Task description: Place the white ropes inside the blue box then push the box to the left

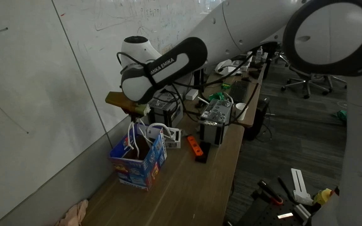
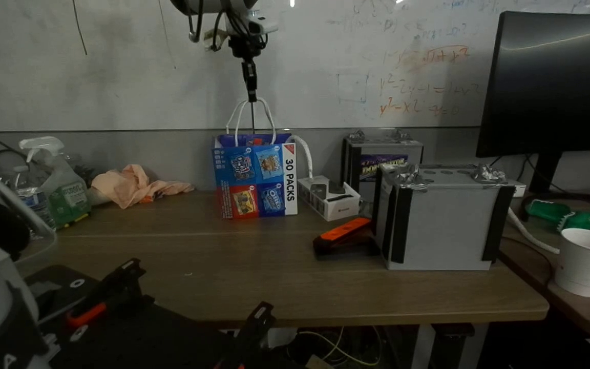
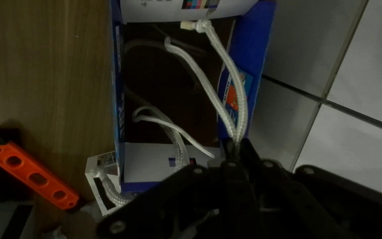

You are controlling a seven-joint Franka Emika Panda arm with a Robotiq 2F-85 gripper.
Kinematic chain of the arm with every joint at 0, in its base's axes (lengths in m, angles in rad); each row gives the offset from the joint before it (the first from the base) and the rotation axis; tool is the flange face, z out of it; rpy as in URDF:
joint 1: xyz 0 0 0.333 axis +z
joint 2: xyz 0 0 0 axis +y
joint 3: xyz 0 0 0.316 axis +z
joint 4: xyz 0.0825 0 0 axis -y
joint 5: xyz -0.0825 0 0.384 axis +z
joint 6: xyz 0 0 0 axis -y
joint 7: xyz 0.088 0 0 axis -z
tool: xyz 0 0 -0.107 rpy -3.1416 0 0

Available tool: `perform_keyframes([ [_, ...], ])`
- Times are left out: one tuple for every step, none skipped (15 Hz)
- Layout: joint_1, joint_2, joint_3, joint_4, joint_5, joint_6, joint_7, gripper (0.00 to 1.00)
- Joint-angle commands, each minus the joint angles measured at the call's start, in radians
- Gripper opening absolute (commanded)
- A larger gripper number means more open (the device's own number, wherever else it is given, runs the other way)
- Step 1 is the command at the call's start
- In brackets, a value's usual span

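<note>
The blue box (image 2: pixel 249 179) stands open-topped on the table against the whiteboard wall; it also shows in an exterior view (image 1: pixel 137 171) and the wrist view (image 3: pixel 254 43). My gripper (image 3: pixel 236 144) is above the box's opening, shut on white ropes (image 3: pixel 207 84). In both exterior views the gripper (image 1: pixel 134 118) (image 2: pixel 252 96) points down. The ropes (image 2: pixel 270 120) (image 1: pixel 129 138) hang from it in loops, their lower ends inside the box. A thicker white rope (image 2: pixel 305 151) arches over the box rim onto a white carton; its part under the fingers is hidden.
The white carton (image 2: pixel 333 200) stands beside the box. An orange tool (image 2: pixel 346 230) lies near it. Two grey cases (image 2: pixel 443 220) (image 2: pixel 384 148) stand further along the table. A pink cloth (image 2: pixel 131 184) and a spray bottle (image 2: pixel 64 189) are on the box's opposite side.
</note>
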Motion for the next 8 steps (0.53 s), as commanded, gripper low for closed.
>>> perform_keyframes([
  [0.121, 0.035, -0.128, 0.085, 0.094, -0.096, -0.075, 0.32],
  [0.136, 0.034, -0.146, 0.093, 0.112, -0.137, -0.097, 0.32],
  [0.151, 0.032, -0.165, 0.093, 0.118, -0.161, -0.110, 0.38],
  [0.166, 0.033, -0.184, 0.096, 0.117, -0.187, -0.112, 0.47],
  [0.179, 0.029, -0.201, 0.094, 0.112, -0.208, -0.112, 0.54],
  [0.187, 0.021, -0.215, 0.090, 0.107, -0.225, -0.108, 0.62],
  [0.199, 0.020, -0.236, 0.087, 0.091, -0.227, -0.084, 0.69],
  [0.203, 0.017, -0.250, 0.085, 0.094, -0.231, -0.071, 0.76],
])
